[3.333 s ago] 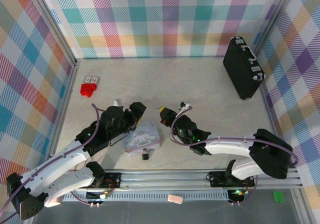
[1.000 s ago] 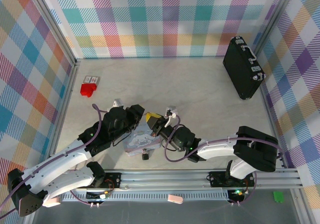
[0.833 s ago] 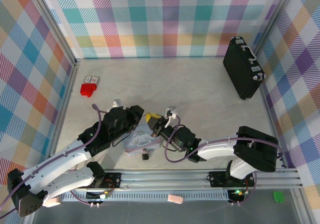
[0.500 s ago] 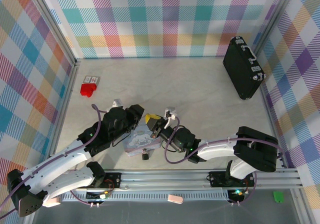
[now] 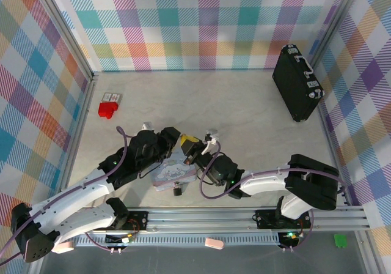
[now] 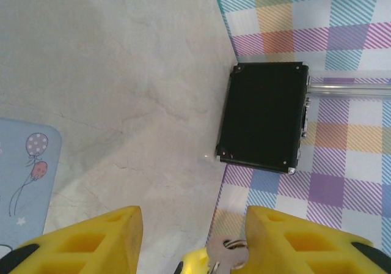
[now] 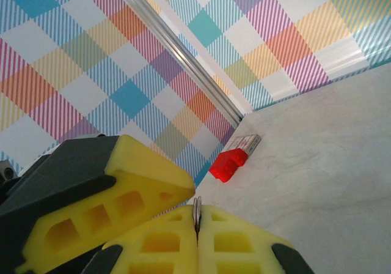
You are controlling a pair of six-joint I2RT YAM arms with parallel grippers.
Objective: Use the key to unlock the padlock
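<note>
The key is a small silvery key on a ring. My right gripper is shut on it, and only its thin edge sticks out between the yellow pads. My left gripper stands open around the key, whose ring lies against the right finger. In the top view the two grippers, left and right, meet above the far corner of the pastel blue tin. The tiny dark padlock lies on the table at the tin's near edge.
A large black case stands at the back right against the plaid wall. A red block and a small card lie at the far left. The aluminium rail runs along the near edge.
My left gripper's jaws have partly closed around the key. My right gripper stays shut on the key and has moved left and slightly up.
</note>
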